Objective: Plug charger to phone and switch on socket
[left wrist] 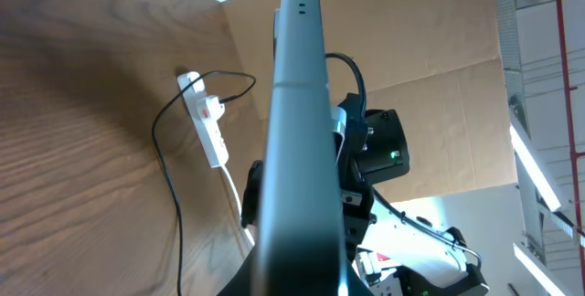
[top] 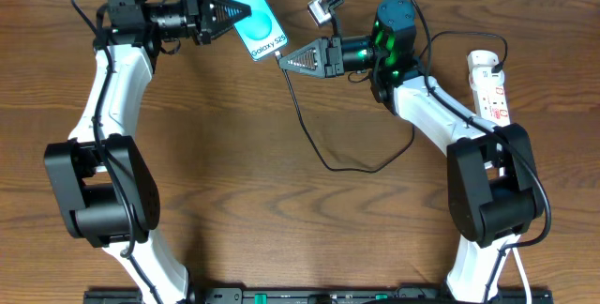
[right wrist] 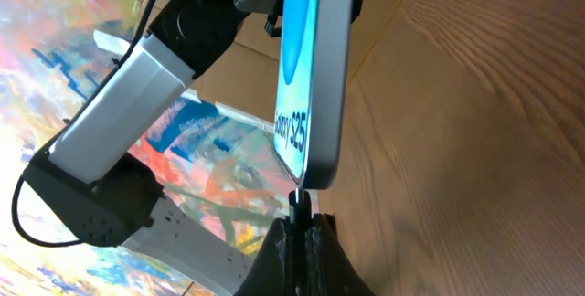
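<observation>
Starting overhead: spotting the phone (top: 258, 27) at the far middle of the table (top: 281, 229), angled, blue screen up. Pinched across its upper half by the left gripper (top: 230, 10), jaws closed down onto it. Right at its lower end, the right gripper (top: 289, 58), jaws squeezed narrow around the connector tip (top: 280, 54) of the charger (top: 349, 170). Tracing that thin black cable: down from the tip, round in a loop on the wood, then up toward the socket (top: 489, 83) at the right edge, well apart from the phone.

Over to the left wrist: looking straight along the phone (left wrist: 297, 132), edge-on, dark frame filling the middle. Clamped low in the view by the left gripper (left wrist: 297, 273). Beyond it, the socket (left wrist: 208, 122) flat on the table, the charger (left wrist: 157, 150) curving away from it, and the right arm (left wrist: 375, 150) just behind the phone.

Now the right wrist: phone (right wrist: 315, 77) near upright, screen and label strip facing left. Connector tip (right wrist: 295, 200) touching its bottom edge, gripped tight in the right gripper (right wrist: 297, 232). Cannot tell whether fully seated. Left arm (right wrist: 137, 86) behind.
</observation>
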Action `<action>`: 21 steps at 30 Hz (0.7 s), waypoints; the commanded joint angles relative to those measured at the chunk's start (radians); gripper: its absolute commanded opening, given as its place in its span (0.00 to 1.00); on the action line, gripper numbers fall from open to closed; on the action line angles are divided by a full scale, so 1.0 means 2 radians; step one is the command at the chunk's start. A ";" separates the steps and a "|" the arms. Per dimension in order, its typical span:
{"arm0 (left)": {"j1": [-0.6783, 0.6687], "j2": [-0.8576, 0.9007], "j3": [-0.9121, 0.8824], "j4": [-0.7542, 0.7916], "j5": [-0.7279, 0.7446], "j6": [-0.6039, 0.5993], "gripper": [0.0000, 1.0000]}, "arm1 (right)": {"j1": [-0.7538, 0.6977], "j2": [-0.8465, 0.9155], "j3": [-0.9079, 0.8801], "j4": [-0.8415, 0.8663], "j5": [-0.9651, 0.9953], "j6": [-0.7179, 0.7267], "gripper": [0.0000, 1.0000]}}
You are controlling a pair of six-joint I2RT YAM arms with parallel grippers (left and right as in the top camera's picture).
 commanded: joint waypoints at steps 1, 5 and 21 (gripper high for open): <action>0.001 -0.016 -0.002 0.006 0.017 -0.003 0.07 | 0.001 0.002 0.005 0.001 0.004 -0.009 0.01; 0.001 -0.016 -0.002 0.006 0.017 -0.001 0.07 | 0.003 0.002 0.005 0.001 0.004 -0.009 0.01; 0.000 -0.016 -0.002 0.008 0.017 0.001 0.07 | 0.009 0.002 0.005 0.001 0.008 -0.009 0.01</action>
